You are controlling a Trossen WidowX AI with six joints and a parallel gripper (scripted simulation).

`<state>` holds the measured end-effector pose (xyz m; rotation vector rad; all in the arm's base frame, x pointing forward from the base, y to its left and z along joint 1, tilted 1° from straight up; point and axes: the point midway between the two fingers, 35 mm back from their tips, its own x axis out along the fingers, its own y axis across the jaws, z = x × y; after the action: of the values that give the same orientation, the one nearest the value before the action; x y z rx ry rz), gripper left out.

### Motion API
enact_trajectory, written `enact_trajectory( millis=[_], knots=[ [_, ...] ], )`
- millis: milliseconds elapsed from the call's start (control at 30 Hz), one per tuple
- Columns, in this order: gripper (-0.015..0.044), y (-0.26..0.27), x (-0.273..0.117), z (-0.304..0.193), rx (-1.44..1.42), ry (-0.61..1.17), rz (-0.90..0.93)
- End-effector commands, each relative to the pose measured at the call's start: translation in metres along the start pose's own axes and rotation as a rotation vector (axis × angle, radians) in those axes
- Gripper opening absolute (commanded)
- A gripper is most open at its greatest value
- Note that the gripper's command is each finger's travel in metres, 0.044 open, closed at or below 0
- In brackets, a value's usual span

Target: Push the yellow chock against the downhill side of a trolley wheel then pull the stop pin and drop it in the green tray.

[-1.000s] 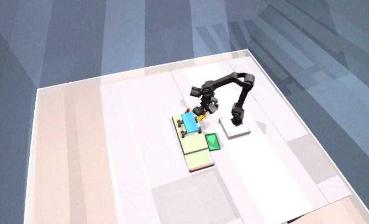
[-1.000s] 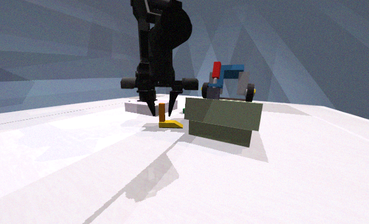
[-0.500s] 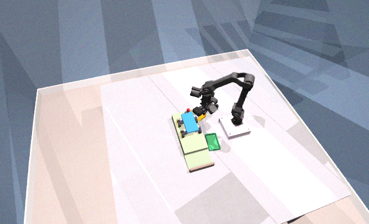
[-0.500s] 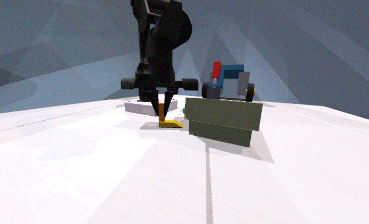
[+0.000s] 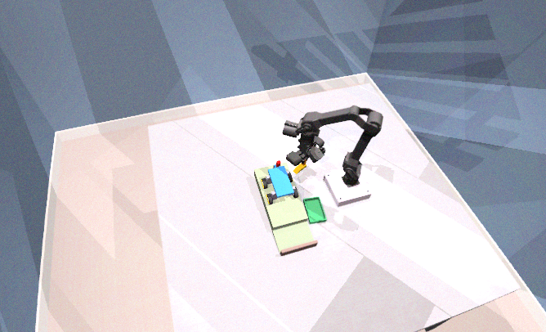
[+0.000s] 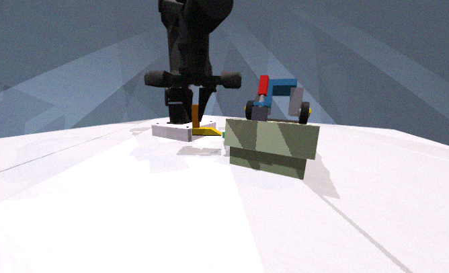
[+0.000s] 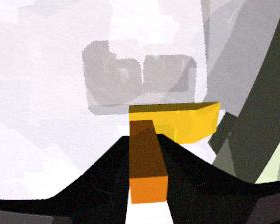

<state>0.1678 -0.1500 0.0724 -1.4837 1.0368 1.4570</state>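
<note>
My gripper (image 5: 304, 161) (image 6: 195, 117) (image 7: 142, 142) is shut on the orange handle of the yellow chock (image 5: 299, 168) (image 6: 206, 131) (image 7: 191, 125). The chock hangs level a little above the table, its shadow below it, beside the ramp's uphill end. The blue trolley (image 5: 281, 181) (image 6: 283, 82) stands on the upper part of the pale green ramp (image 5: 289, 214) (image 6: 270, 137) (image 7: 256, 115). The red-headed stop pin (image 5: 278, 163) (image 6: 263, 85) stands upright at the trolley's uphill end. The green tray (image 5: 315, 211) is on the table beside the ramp; only a sliver shows in the exterior view.
The arm's white base (image 5: 346, 194) (image 6: 172, 130) stands on the same side of the ramp as the tray. A brown end strip (image 5: 299, 248) crosses the ramp's low end. In the wrist view the ramp's dark side is close to the right of the chock's tapered end.
</note>
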Motion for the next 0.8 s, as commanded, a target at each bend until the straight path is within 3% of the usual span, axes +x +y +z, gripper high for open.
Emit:
enact_trajectory(
  millis=[0, 767],
  knots=[
    [0.0, 0.0, -0.014, 0.0, 0.001, 0.003, -0.004],
    [0.0, -0.001, -0.089, -0.002, 0.001, 0.003, -0.004]
  ],
)
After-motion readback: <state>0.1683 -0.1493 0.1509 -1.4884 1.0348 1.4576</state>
